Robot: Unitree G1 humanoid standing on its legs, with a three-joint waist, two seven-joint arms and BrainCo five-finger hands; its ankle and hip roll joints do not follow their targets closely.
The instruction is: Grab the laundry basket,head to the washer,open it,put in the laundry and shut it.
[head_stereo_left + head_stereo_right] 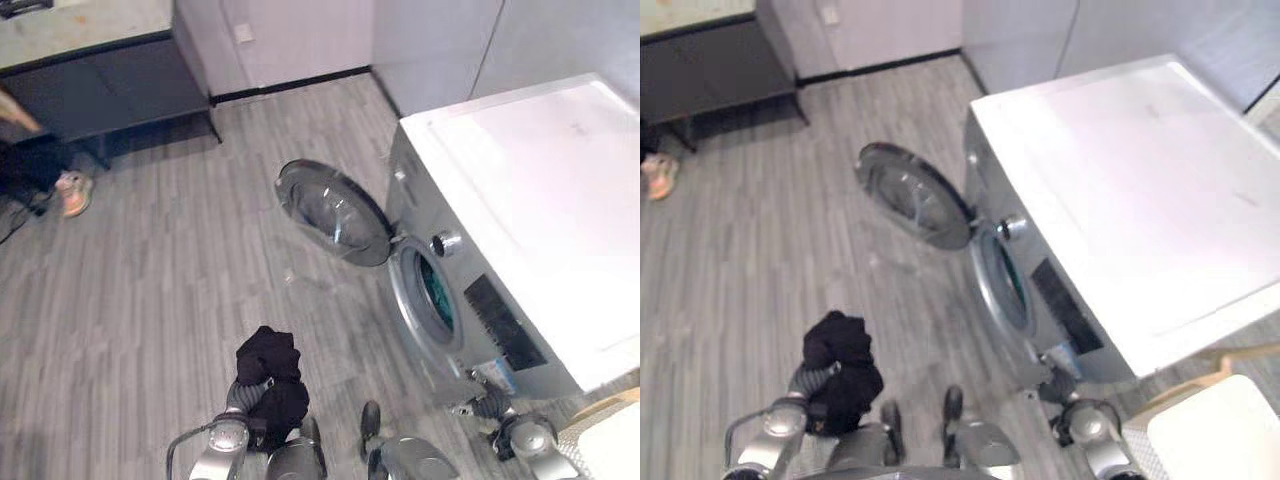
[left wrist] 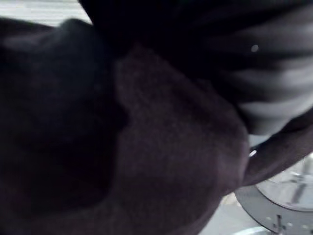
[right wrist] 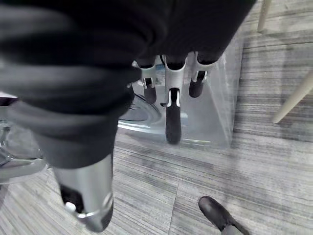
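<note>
Grey wood-plank floor (image 1: 160,300); washer (image 1: 520,240) door (image 1: 335,212) open, bench (image 1: 100,95) beyond.

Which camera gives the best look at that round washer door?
The left eye view: the washer door stands swung open, whole and unblocked. The right eye view shows it similarly; the wrist views catch just an edge.

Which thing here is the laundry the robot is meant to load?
Start at the silver front-loading washer on the right, its round door swung open over the grey wood floor. Look left and down to the left hand: the black garment bunched there is the only cloth outside the drum.
</note>
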